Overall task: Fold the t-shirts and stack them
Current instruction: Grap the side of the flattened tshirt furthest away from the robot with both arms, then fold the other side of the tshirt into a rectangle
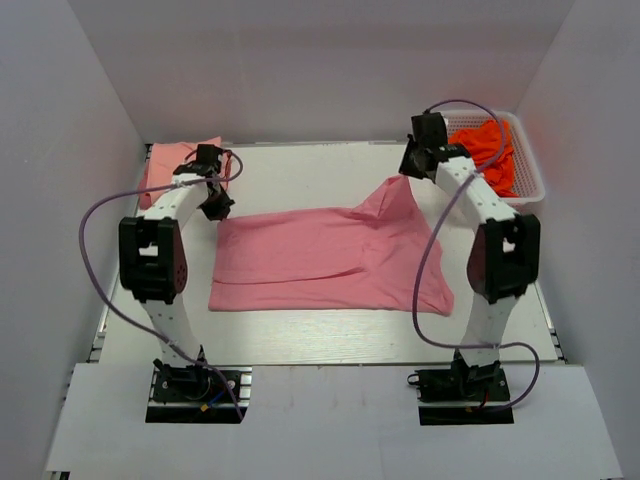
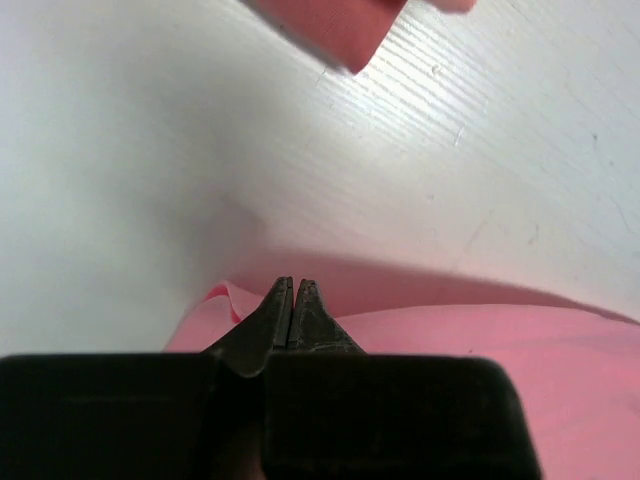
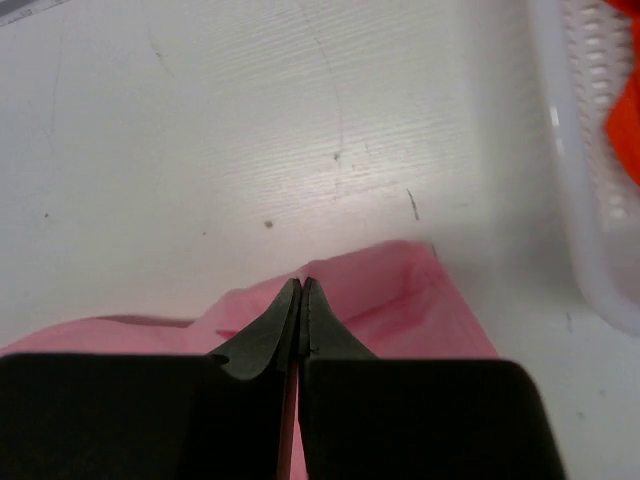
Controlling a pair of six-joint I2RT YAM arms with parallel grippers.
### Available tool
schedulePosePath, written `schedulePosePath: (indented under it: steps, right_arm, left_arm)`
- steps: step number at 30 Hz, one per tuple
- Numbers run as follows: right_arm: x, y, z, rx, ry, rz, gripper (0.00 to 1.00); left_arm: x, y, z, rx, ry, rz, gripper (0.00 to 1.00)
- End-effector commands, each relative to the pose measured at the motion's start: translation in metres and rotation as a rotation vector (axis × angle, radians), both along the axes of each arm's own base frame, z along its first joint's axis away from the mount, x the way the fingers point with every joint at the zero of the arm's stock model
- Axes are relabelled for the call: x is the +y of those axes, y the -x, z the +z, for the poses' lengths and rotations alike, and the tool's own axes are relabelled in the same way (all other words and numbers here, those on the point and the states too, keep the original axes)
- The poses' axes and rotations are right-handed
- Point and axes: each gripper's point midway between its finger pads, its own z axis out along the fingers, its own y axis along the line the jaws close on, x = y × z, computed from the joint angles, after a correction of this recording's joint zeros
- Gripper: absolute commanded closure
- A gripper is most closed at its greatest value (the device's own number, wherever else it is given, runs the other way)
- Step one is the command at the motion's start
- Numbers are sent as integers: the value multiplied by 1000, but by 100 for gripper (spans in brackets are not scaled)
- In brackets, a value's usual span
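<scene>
A rose pink t-shirt (image 1: 320, 260) lies spread across the middle of the table. Its far right corner is pulled up into a peak. My right gripper (image 1: 408, 168) is shut on that corner; in the right wrist view the cloth (image 3: 400, 300) runs between the closed fingertips of the gripper (image 3: 302, 285). My left gripper (image 1: 216, 207) is shut at the shirt's far left corner. In the left wrist view that gripper (image 2: 292, 285) has pink cloth (image 2: 520, 350) raised under it. A paler salmon pink t-shirt (image 1: 175, 165) lies folded at the back left and shows in the left wrist view (image 2: 335, 25).
A white basket (image 1: 530, 170) with orange clothes (image 1: 490, 150) stands at the back right, close to my right gripper; its wall (image 3: 590, 250) shows in the right wrist view. White walls enclose the table on three sides.
</scene>
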Motion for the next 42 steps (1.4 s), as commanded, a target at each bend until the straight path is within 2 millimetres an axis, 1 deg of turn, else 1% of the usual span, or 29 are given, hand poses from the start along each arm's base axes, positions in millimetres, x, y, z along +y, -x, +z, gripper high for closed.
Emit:
schedulePosePath:
  steps: [1,2,4,5,7,8,10,11,13,14,15,17,18,20,23,24,26,30,31,32,33,34,35,36,37,38,40,41,42]
  right_arm:
    - [-22,36,12,16,30,-66,100]
    - [-27,46,22,7,34,-79,100]
    - [-35,71,1,72,48,-103,100]
    - [-41,84,18,46,39,-116,100]
    - [-49,106,3,91,55,-132,100]
    - [-54,120,9,84,53,-146,100]
    - [-59,139,5,110,50,-155,100]
    - [-62,150,-3,143,54,-163,100]
    - [-66,163,4,129,43,-172,100]
    - [-69,173,-6,158,56,-169,100]
    - [-75,176,5,124,59,-185,100]
    - [-85,190,0,153,100,-195,100]
    - [-85,193,7,135,95,-193,100]
    - [-84,204,3,172,91,-173,100]
    - [-80,220,-4,197,62,-156,100]
    - [-78,229,-15,236,50,-153,100]
    - [-79,237,-21,263,42,-160,100]
    - [-77,263,-45,349,7,-188,100]
    - [-78,278,-60,389,2,-203,95]
    - [-78,283,-63,399,-12,-230,78]
    - [-79,289,-67,412,-14,-246,67]
    - [-84,302,-79,456,3,-261,57]
    - [-87,308,-81,476,6,-301,40]
    - [-89,314,-83,496,16,-307,32]
    - [-90,315,-83,501,21,-307,24]
    - [-92,313,-79,498,38,-296,17]
    - [-104,308,-67,471,104,-318,10]
    - [-104,299,-57,441,106,-309,10]
    - [-97,288,-46,401,75,-283,10]
  left_arm:
    - [7,12,32,-71,-26,17,100]
    - [7,22,34,-69,-22,25,100]
    - [8,35,29,-53,-20,32,100]
    - [9,39,30,-53,-20,33,100]
    - [9,47,39,-76,-12,43,100]
    - [9,56,34,-62,-7,57,100]
    - [12,68,36,-68,-16,62,100]
    - [12,71,38,-72,-12,70,100]
    - [13,80,34,-68,-12,70,100]
    - [13,83,37,-79,-11,70,100]
    - [13,85,34,-70,-12,70,100]
    - [13,87,39,-91,-9,70,100]
    - [13,87,39,-91,-9,70,100]
    - [12,90,38,-87,-2,66,100]
    - [12,97,32,-74,5,83,100]
    - [13,101,32,-70,2,99,100]
    - [13,105,31,-63,6,109,100]
    - [9,122,14,-12,26,97,100]
    - [9,128,10,9,34,122,97]
    - [15,140,8,52,5,147,88]
    - [18,147,4,86,-11,165,61]
    - [20,154,3,112,-23,179,47]
    - [29,166,5,156,-48,211,36]
    - [32,168,10,166,-67,225,9]
    - [35,172,15,172,-79,237,1]
    - [38,174,23,164,-97,253,0]
    - [38,174,39,155,-96,254,0]
    - [36,169,43,139,-81,251,0]
    - [33,161,56,96,-60,249,0]
